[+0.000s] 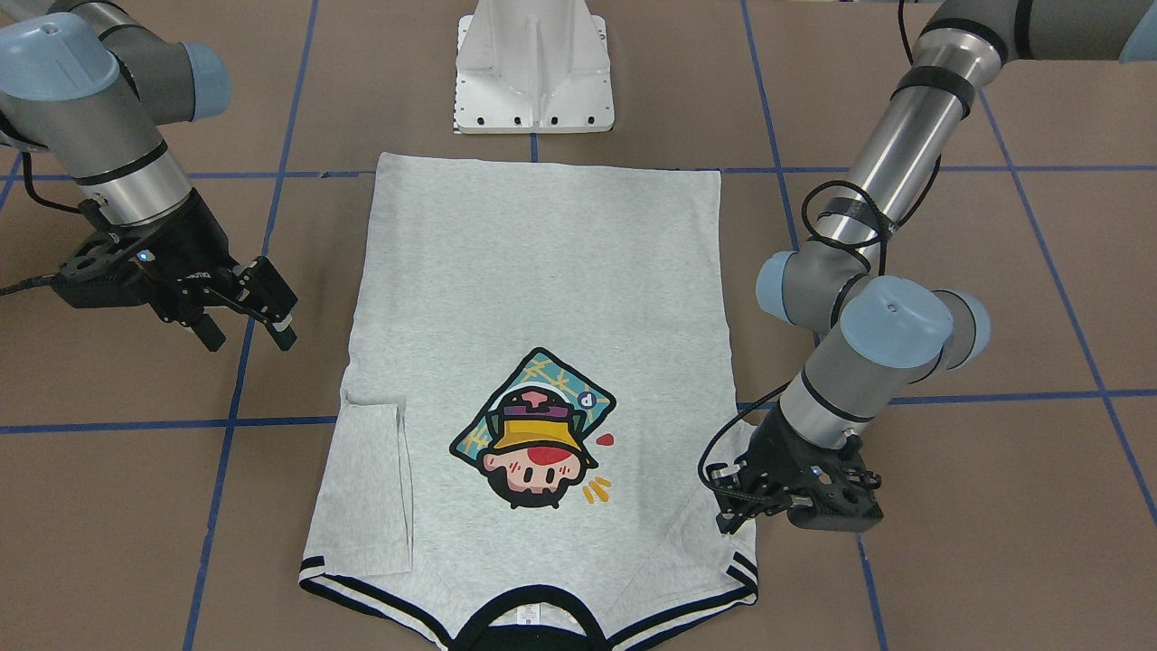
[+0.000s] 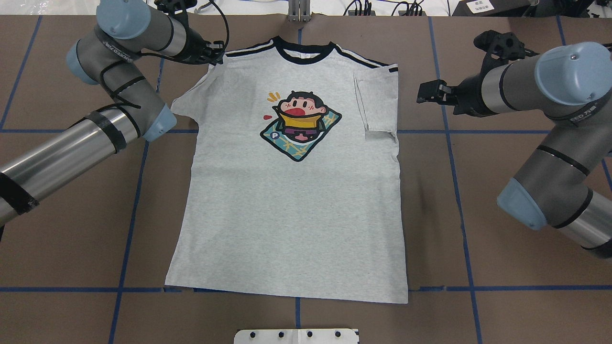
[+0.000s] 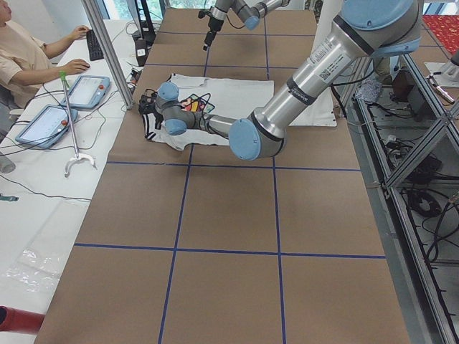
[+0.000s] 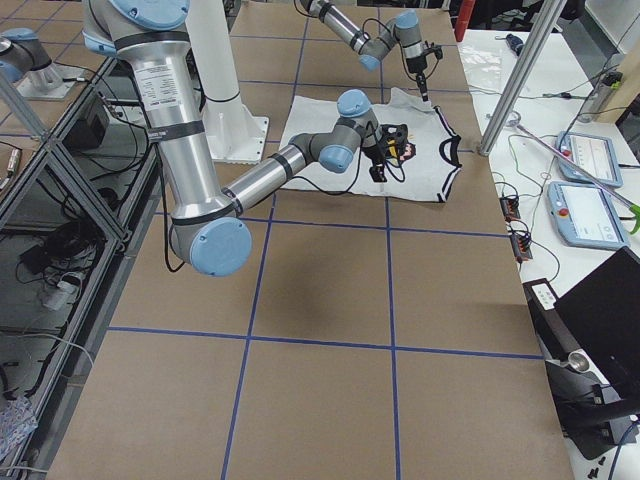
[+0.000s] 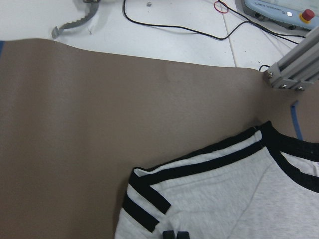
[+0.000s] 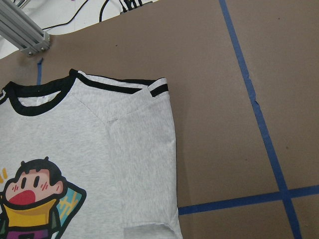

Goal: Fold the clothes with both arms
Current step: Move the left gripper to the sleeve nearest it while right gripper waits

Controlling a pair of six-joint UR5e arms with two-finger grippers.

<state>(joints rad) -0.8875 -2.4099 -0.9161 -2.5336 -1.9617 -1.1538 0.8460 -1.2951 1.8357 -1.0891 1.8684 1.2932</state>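
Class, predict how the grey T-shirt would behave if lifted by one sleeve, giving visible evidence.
Probably floppy: the T-shirt lies flat and its folded sleeve rests limp on the body. Likely light, being thin cloth. It would probably drape and drag on the table, not roll.

Matt heather-grey cloth T-shirt [image 2: 287, 224], matt brown table [image 2: 502, 310], shiny metal tube of left arm [image 2: 57, 155].
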